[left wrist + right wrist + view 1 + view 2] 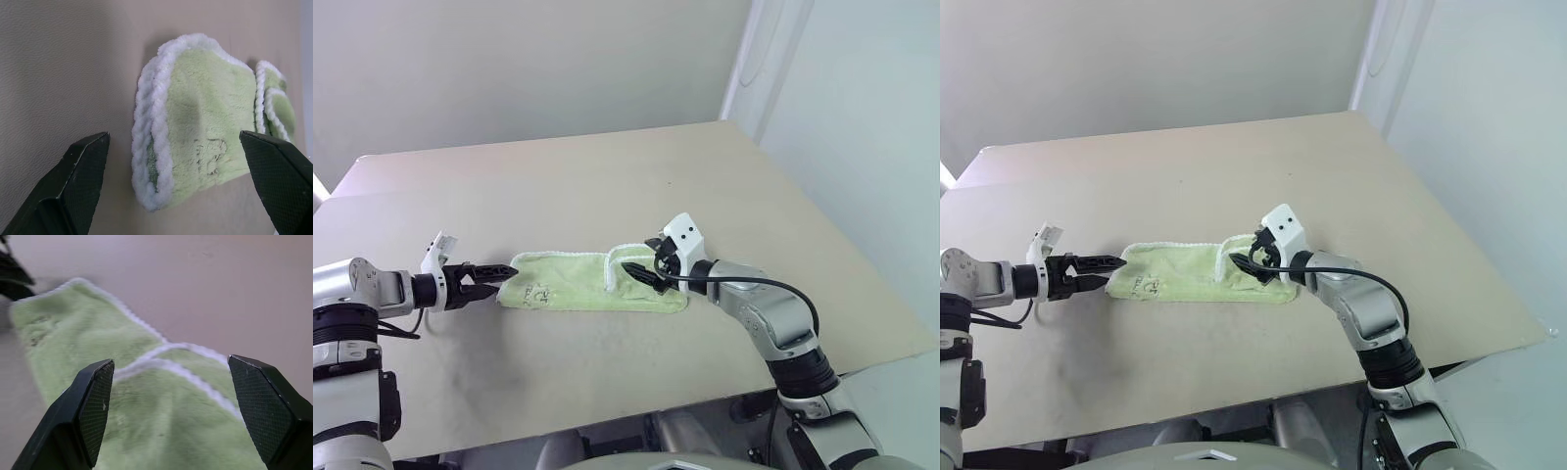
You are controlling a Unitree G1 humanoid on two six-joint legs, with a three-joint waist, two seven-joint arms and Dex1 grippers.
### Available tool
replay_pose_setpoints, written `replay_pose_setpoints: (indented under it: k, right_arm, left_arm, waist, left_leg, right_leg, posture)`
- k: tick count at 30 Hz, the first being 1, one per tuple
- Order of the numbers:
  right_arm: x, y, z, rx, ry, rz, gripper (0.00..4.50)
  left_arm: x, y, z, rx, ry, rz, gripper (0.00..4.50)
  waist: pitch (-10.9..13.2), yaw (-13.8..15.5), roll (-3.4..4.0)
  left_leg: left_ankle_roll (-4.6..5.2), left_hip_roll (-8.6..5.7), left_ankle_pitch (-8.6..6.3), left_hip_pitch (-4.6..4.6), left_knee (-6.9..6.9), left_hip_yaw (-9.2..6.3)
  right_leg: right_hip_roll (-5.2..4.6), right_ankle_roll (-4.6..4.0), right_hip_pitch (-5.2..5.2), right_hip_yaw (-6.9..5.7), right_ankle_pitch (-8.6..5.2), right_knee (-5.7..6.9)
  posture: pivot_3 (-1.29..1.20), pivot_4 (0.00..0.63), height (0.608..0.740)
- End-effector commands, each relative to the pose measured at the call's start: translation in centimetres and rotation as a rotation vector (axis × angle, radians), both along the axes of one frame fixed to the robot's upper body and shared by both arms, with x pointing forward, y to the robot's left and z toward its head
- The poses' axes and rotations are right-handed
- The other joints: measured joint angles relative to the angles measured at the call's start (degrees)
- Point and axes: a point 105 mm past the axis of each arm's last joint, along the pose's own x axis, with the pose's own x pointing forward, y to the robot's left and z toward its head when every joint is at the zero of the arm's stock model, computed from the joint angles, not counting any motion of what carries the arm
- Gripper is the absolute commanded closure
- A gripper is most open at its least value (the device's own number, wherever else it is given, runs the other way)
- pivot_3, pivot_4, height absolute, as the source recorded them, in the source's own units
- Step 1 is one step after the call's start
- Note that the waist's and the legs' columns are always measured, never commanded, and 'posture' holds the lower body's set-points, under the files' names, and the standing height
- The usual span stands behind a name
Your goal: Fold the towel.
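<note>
A pale wall (509, 69) fills the back of the room, meeting a lighter panel (862, 117) on the right at a white vertical corner strip (754, 59). In front of it stands a broad beige table (607, 176), matte and faintly scuffed, with a seam running across its left part near the far edge. On the middle of the tabletop lies the towel (578, 284), a light-green terry strip with white stitched edging, stretched left to right and already doubled over: the left wrist view shows two stacked white edges at its near end and a faint dark print on the upper layer, and a second edged flap lies across the towel's right part. The right gripper (641, 271) hovers over the towel's right part, its two black fingers spread wide with only cloth beneath them, grasping nothing. The left gripper (499, 273) sits low at the towel's left end, just beside it, its fingers likewise released and apart, with the towel's end facing the gap between them.
</note>
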Motion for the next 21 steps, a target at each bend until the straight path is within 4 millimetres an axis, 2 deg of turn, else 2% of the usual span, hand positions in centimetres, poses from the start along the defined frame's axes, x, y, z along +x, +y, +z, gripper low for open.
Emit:
replay_pose_setpoints:
  k: [1, 6, 14, 17, 21]
  right_arm:
    - [-1.3, 0.7, 2.3, 0.058, -0.057, 0.103, 0.62]
    - [-3.4, -0.5, 4.1, 0.049, -0.104, 0.223, 0.62]
    - [-2.4, -2.5, 4.4, 0.001, -0.118, 0.156, 0.62]
    - [-2.3, -2.5, 4.3, -0.006, -0.119, 0.143, 0.56]
    - [-2.3, -2.4, 3.8, -0.024, -0.112, 0.131, 0.56]
  left_arm:
    - [0.1, -0.6, -0.3, -0.002, 0.021, -0.011, 0.00]
    - [0.3, -2.0, -0.1, -0.052, 0.025, -0.037, 0.00]
    - [-0.4, -3.8, 0.1, -0.107, 0.023, -0.121, 0.00]
    - [-0.5, -3.9, 0.1, -0.102, 0.017, -0.126, 0.62]
    - [-0.4, -3.5, 0.5, -0.088, -0.011, -0.131, 2.06]
  waist:
    - [0.0, 0.2, 0.02]
    - [0.0, 0.8, 0.02]
    - [0.0, 0.8, 0.01]
    - [0.0, 0.7, 0.01]
    - [0.0, 0.5, 0.01]
  left_leg:
    - [-0.02, 0.00, 0.01, 0.00, 0.00, 0.00]
    - [-0.04, -0.07, 0.02, -0.05, 0.03, -0.02]
    - [-0.04, -0.15, 0.02, -0.04, 0.05, -0.01]
    - [-0.04, -0.15, 0.02, -0.05, 0.05, -0.01]
    - [-0.04, -0.15, 0.02, -0.05, 0.05, -0.01]
  right_leg:
    - [0.00, 0.00, 0.00, 0.00, 0.00, 0.01]
    - [-0.09, 0.01, 0.02, -0.01, -0.01, -0.04]
    - [-0.18, -0.05, 0.08, 0.00, -0.06, -0.10]
    - [-0.18, -0.01, 0.08, 0.00, -0.04, -0.10]
    - [-0.17, -0.03, 0.06, 0.00, -0.05, -0.10]
  posture:
    - [0.00, 0.000, 0.712]
    - [0.00, 0.000, 0.712]
    - [0.00, 0.000, 0.712]
    - [0.00, 0.000, 0.712]
    - [0.00, 0.000, 0.712]
